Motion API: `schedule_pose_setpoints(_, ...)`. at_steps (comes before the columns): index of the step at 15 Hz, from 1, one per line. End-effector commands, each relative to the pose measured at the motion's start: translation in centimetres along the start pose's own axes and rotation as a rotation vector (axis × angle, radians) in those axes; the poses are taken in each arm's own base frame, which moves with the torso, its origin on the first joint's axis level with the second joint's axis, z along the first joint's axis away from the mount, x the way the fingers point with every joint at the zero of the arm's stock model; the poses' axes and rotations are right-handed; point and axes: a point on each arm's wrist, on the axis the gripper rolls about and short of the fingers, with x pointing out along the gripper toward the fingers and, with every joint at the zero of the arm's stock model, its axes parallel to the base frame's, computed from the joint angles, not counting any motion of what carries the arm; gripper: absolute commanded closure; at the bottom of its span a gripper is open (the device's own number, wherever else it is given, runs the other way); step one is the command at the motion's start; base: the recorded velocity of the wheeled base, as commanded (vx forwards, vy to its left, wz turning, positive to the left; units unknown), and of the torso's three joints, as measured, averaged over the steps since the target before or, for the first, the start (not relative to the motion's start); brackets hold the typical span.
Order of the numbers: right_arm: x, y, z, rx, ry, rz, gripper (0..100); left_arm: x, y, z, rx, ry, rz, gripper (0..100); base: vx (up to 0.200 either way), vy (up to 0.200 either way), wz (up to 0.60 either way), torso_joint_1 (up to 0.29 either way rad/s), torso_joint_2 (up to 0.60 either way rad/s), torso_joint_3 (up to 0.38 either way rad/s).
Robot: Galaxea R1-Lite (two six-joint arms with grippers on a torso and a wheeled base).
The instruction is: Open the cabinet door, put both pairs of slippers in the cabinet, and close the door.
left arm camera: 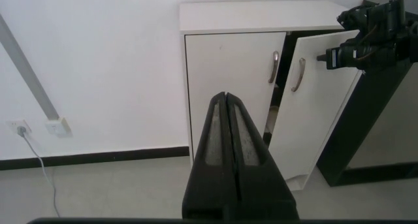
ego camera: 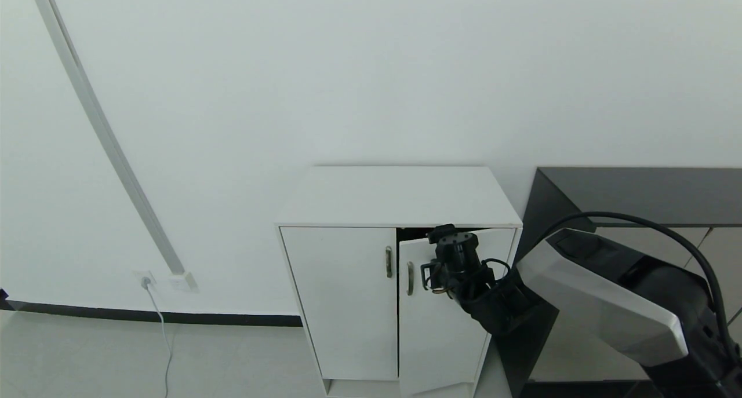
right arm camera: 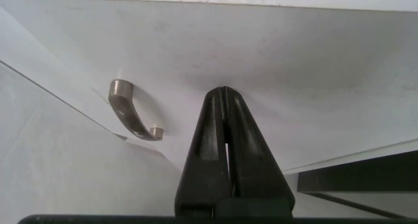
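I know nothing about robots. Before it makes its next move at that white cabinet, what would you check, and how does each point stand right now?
1. Right door of the white two-door cabinet open wide enough for loading: probably not ok, it is only ajar.
2. Left door shut: ok.
3. Right end effector at the ajar door: ok, its fingers are shut, beside the curved metal handle and not around it.
4. Right end effector touching the door face: cannot tell.
5. Left end effector out of the way: ok, it is shut, empty and apart from the cabinet.
6. What lies inside the cabinet: cannot tell, the gap is dark.
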Motion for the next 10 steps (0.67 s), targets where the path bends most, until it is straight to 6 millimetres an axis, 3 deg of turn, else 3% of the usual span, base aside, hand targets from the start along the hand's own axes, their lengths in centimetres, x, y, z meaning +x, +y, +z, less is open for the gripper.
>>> schedule_pose_setpoints(1, 0.3, -0.1, 0.0, 0.003, -0.001, -0.003, 100, 0.0, 0.0, 0.0, 0.0, 0.0, 0.0, 100, 0.0, 0.0, 0.0, 0.0, 0.0, 0.0)
schedule_pose_setpoints(10, 2.0, -1.7, -0.1, 0.011, 0.0, -0.043, 100, 0.0, 0.0, 0.0, -0.002, -0.001, 0.012, 100, 0.0, 0.0, 0.0, 0.0, 0.0, 0.0)
